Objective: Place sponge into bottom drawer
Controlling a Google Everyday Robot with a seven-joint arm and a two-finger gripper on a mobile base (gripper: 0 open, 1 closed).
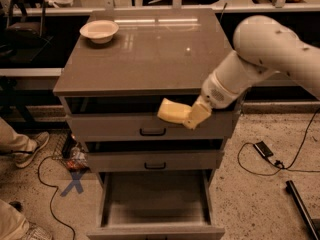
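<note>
Camera view looks down at a grey cabinet (150, 54) with three drawers; a big white arm (265, 49) comes in from the right, and its far part is cut off by the edge of the picture. The gripper (194, 115) is in front of the top drawer (115, 126), just under the lip of the cabinet top; it is closed on the right end of the sponge (172, 111), and the sponge hangs in the air in front of that drawer. The fingers are nearly the same pale yellow as the sponge (so it is hard to see where one stops and the other starts). The middle drawer (150, 160) sits below; the bottom drawer (155, 204) is pulled far out, its flat grey floor shows, and its front is partly cut off at the bottom of the picture. The sponge is high above that drawer, not in it. A white bowl (99, 30) stands near the back left corner of the top; a blue cross (74, 182) is on the floor to the left, near a shoe (27, 149); a dark cable (280, 154) lies on the floor to the right.
</note>
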